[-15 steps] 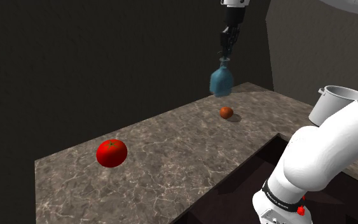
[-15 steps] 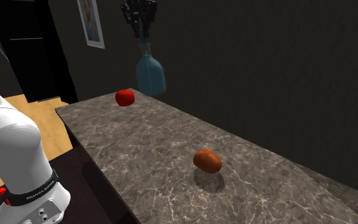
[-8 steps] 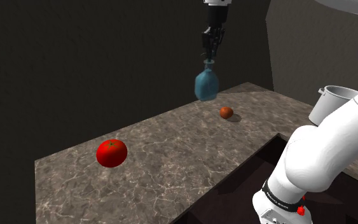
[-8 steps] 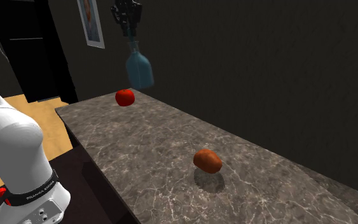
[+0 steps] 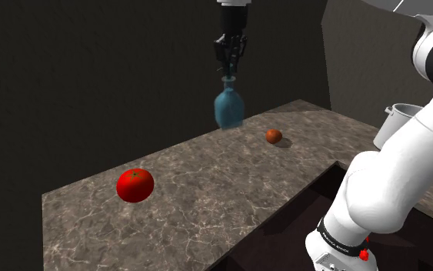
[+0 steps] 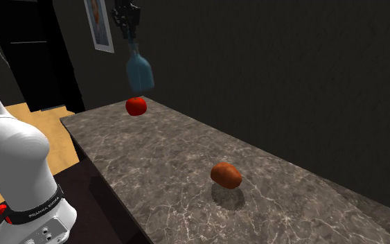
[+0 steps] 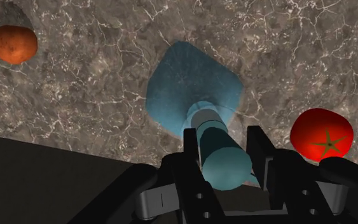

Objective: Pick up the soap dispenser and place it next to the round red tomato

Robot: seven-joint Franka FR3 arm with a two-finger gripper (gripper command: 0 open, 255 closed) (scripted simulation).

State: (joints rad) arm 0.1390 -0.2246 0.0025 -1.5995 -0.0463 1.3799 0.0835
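Shoulder view: gripper (image 5: 229, 71) clamped on blue soap dispenser (image 5: 228, 109) neck, carried nearer red tomato (image 5: 134, 185) than second ago (well above counter (image 5: 207, 202)); lowering beside it ahead.

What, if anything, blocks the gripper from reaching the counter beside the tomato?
Probably nothing, so yes. The gripper holds the bottle by its neck, high above the counter. The stone around the tomato is bare, and the brown lump lies far off.

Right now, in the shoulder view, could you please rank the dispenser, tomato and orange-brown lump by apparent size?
Blue soap dispenser and red tomato: too alike to rank.
Orange-brown lump: smallest, though seemingly farther away.
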